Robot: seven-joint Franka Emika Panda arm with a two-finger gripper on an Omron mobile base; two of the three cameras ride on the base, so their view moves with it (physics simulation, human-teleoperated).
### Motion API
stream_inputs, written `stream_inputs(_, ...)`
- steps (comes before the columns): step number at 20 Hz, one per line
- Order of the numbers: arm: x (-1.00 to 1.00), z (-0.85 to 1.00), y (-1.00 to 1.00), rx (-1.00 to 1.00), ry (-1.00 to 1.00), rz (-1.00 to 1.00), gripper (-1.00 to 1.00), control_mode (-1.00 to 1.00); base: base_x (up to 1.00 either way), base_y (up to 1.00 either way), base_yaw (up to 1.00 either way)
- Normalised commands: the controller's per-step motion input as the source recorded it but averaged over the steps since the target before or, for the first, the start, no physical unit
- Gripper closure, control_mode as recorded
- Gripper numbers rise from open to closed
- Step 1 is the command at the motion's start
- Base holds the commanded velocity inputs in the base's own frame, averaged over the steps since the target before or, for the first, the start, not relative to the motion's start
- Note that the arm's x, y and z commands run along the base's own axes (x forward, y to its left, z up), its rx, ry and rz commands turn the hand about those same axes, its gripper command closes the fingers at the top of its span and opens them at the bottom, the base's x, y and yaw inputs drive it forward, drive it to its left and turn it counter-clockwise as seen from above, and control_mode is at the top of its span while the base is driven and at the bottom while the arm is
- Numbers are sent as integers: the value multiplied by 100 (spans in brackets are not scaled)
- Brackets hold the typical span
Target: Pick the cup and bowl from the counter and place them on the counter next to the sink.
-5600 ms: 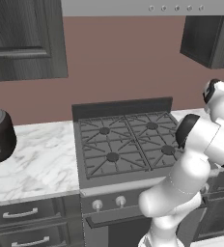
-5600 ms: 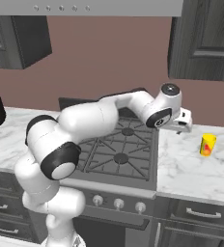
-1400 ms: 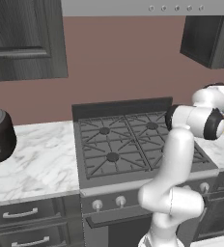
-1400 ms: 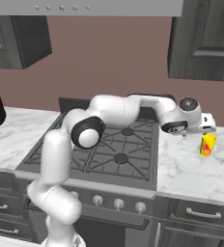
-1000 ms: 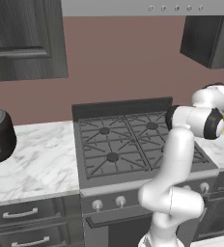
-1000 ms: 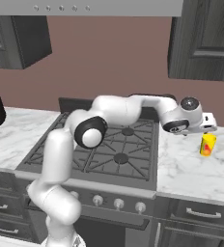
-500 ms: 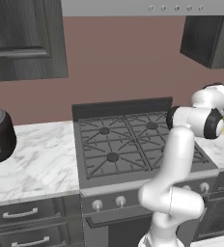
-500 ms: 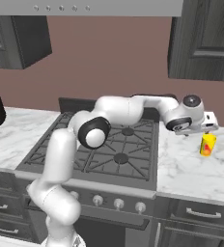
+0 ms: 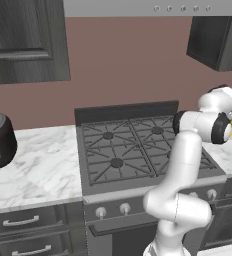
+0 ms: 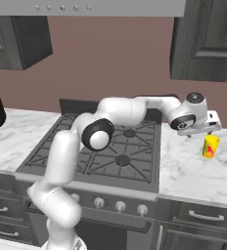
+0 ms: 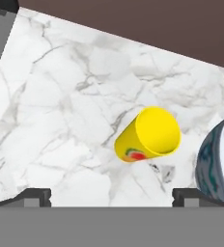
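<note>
The gripper (image 11: 111, 195) hung above the cup (image 10: 210, 146) with its jaws spread wide, holding nothing. The cup stood upright on the counter (image 10: 186, 168) right of the stove (image 10: 105, 149) (the bowl (image 11: 217, 161) sat just beside it).

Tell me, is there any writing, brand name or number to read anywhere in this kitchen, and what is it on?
None can be read.
Small yellow cup: a red-orange and green mark on its side, a picture rather than letters, too blurred to make out.
Dark grey gas stove: round knobs on its front, no legible markings.
Grey range hood: a row of small round buttons, no labels to be seen.
</note>
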Motion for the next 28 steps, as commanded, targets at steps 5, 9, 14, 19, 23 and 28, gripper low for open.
stream_inputs(5,8,-6,0,0,0,2,-100,-100,0,0,0)
stream_inputs(9,12,-1,0,0,0,0,-100,-100,0,0,0)
stream_inputs(14,21,0,-4,0,0,0,-100,-100,0,0,0)
stream_inputs(19,13,0,-7,0,0,0,-100,-100,0,0,0)
stream_inputs(23,6,0,-11,1,3,0,-100,-100,0,0,0)
stream_inputs(28,2,0,-14,2,6,0,-100,-100,0,0,0)
